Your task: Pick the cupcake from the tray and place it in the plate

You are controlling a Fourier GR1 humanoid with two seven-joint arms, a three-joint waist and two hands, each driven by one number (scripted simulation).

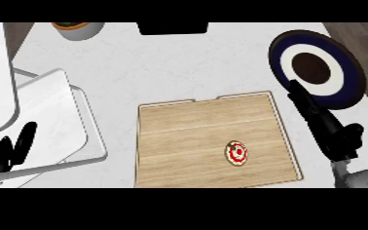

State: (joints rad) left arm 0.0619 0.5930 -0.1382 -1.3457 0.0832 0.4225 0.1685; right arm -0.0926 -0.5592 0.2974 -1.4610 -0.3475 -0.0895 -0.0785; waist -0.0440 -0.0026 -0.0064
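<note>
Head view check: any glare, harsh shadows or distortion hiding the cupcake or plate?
Head view: lighting is even, no glare; the cupcake shows plainly on the tray; the plate looks stretched near the right edge, with the right hand overlapping its lower rim.

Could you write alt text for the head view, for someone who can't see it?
A small cupcake sits on a wooden tray on a pale counter, untouched. The robot's right hand reaches, fingers straight, toward a dark blue and white plate; its left hand rests open at the left edge.
</note>
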